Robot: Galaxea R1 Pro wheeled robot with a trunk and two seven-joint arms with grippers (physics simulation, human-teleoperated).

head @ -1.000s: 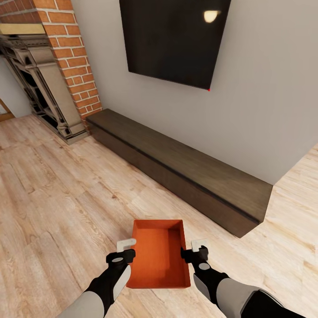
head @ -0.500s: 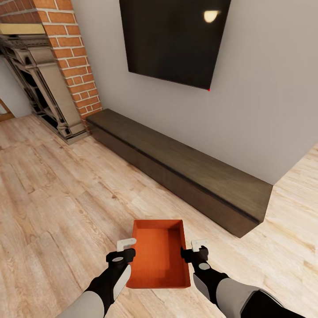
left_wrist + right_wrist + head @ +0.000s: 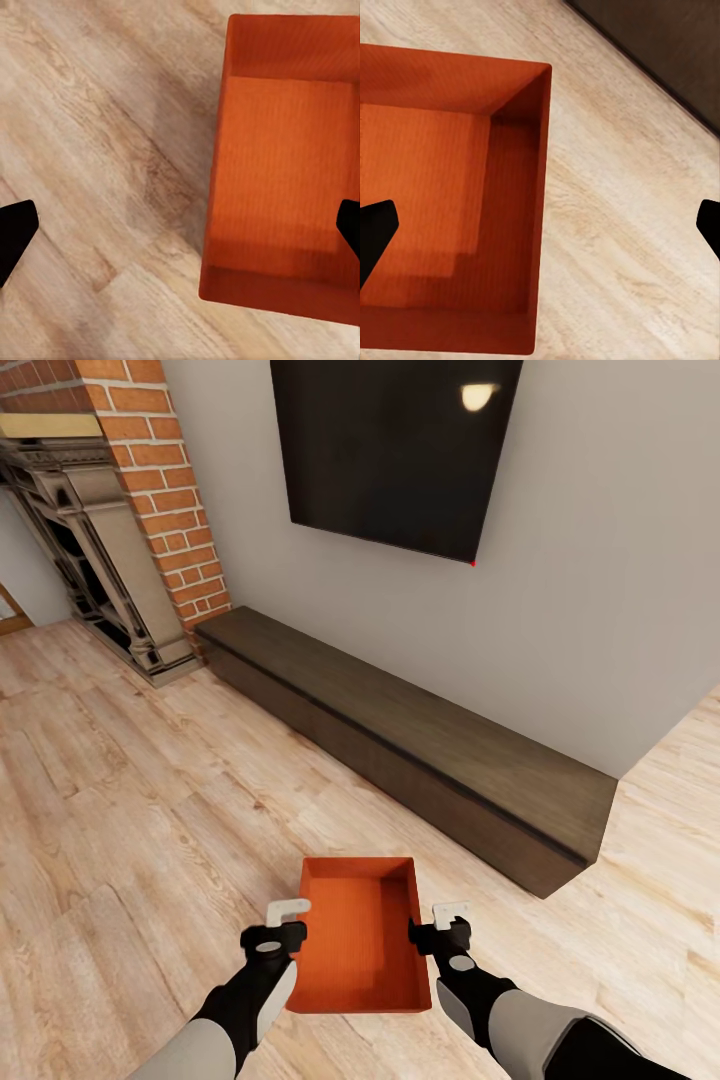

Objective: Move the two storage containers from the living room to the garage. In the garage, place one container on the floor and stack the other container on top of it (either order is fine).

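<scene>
1. Two grippers flank one open orange-red rectangular plastic storage container (image 3: pixel 362 935), which sits on the light wood plank floor (image 3: pixel 130 810) directly before the robot in the head view.
2. At the bin's left long wall is the left gripper (image 3: pixel 284 922), black with a pale bracket. In the left wrist view its two dark fingers (image 3: pixel 15 236) sit at opposite edges of the picture, spread wide, one over bare floor and the other over the bin's interior, so the jaws straddle that wall and have hold of nothing.
3. At the opposite long wall is the right gripper (image 3: pixel 447 923). In the right wrist view its dark fingers (image 3: pixel 375 236) are likewise far apart, one over the bin's inside and one over the planks, with the wall between them and nothing clamped.
4. Whether either fingertip actually touches the container's rim cannot be told from these views.
5. Inside, the container is empty, with smooth walls and a flat bottom partly in shadow along its right side and near end.
6. Beyond it, the plank floor runs to a long dark low wooden cabinet (image 3: pixel 420 750) standing against a plain grey-white wall (image 3: pixel 600 560); the bin lies near the cabinet but apart from it.
7. Above the cabinet hangs a black flat wall television (image 3: pixel 395 450) with a bright light reflection near its top.
8. At the left of the cabinet stands a red brick fireplace column (image 3: pixel 165 490) with a dark ornate carved surround (image 3: pixel 95 550).
</scene>
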